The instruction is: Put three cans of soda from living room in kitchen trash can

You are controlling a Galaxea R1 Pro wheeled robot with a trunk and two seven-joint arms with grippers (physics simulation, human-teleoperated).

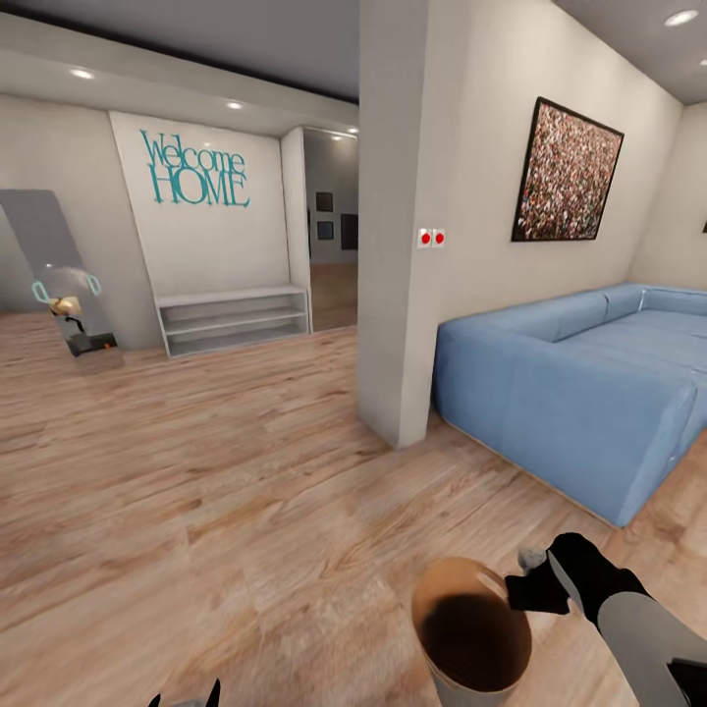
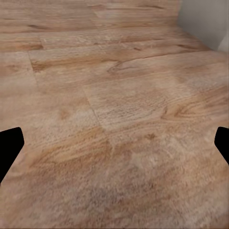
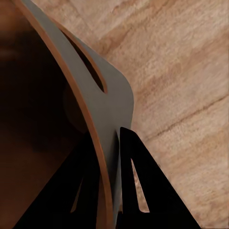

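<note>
Pinched between my right gripper's [image 3: 112, 157] fingers, the tash can [image 1: 469, 628] hangs by its rim over the plank floor [image 1: 196, 471]. Only my right wrist view shows its slot handle [image 3: 88, 64]. Ahead stand a wall corner [image 1: 393, 245] and a blue sofa [image 1: 579, 393]. My left gripper's [image 2: 114, 143] fingertips are spread wide, holding nothing.
</note>
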